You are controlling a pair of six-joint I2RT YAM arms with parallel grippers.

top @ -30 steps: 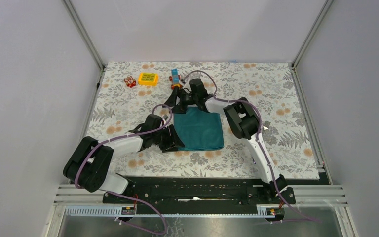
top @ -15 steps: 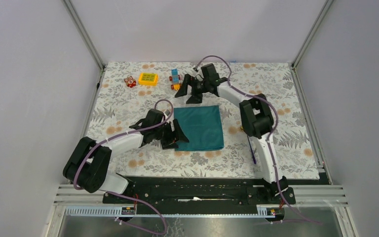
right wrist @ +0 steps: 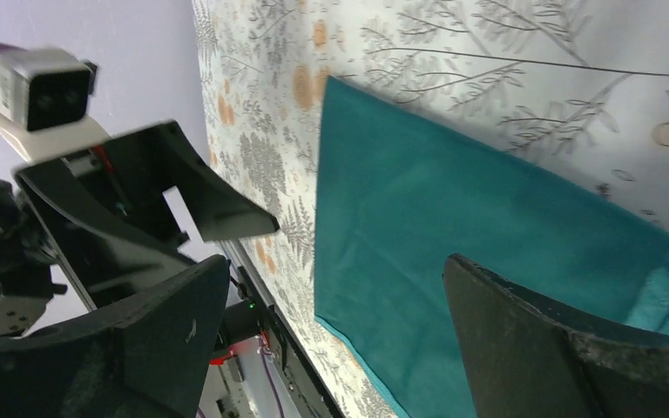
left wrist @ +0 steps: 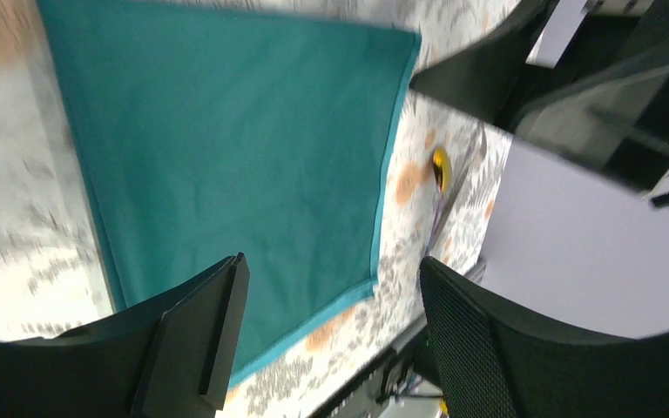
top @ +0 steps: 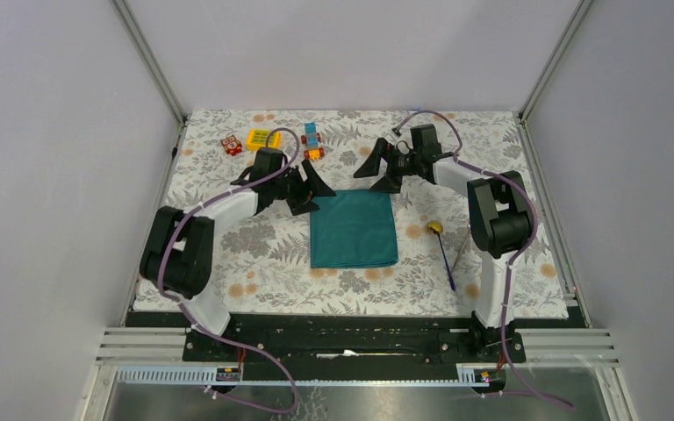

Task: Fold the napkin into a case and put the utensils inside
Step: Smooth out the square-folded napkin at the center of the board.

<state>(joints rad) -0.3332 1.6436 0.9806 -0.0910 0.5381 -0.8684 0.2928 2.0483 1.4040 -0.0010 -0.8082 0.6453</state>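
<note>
Both grippers, seen from above, hang with jaws spread wide and empty: the left gripper [top: 309,186] by the far left corner of the flat, folded dark teal cloth napkin [top: 353,230], the right gripper [top: 377,171] by its far right corner. A purple-handled spoon with a golden round head [top: 443,250] lies just right of the napkin on the floral-patterned table [top: 501,145]. Colourful toy blocks [top: 263,139] sit near the far edge.

On the left wrist view, the black fingers [left wrist: 193,348] stand well apart above the napkin, nothing between them.

On the right wrist view, the fingers [right wrist: 566,348] likewise gape over the cloth, gripping nothing.

Floral table [top: 263,254], teal napkin [top: 354,230], purple spoon [top: 444,256], toy blocks [top: 261,139]
</note>
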